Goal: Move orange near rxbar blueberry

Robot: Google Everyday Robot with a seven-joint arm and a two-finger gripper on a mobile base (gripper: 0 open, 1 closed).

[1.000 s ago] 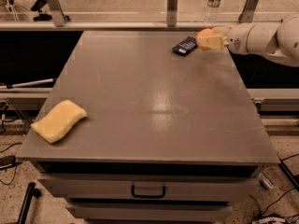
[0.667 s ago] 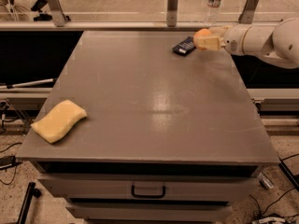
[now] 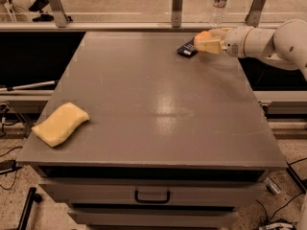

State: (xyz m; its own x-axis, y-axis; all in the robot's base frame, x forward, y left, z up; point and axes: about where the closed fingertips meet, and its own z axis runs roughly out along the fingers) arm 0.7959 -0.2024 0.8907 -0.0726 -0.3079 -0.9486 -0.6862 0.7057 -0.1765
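Orange (image 3: 203,34), round and smooth, sits in the upper right of the frame, between the pale, blocky fingers (image 3: 209,46) of the gripper (image 3: 201,40); the jaws are opening around the fruit, and only its rounded top shows above them; whether it touches the tabletop cannot be told. Just left of the fingertips lies the rxbar blueberry (image 3: 185,49), a flat, dark rectangular wrapped bar, angled on the surface and very close to the orange. Behind the gripper the glossy white arm (image 3: 268,41) runs out towards the right edge in rounded segments. All of this is over the far right corner of a grey, matte table (image 3: 158,128) with a faint sheen at its middle; a drawer with a dark handle (image 3: 152,196) sits below its front edge. Near the lower left corner rests a pale yellow wavy sponge (image 3: 61,124), soft-edged; a clear plastic water bottle (image 3: 220,1) stands beyond the table at the top.
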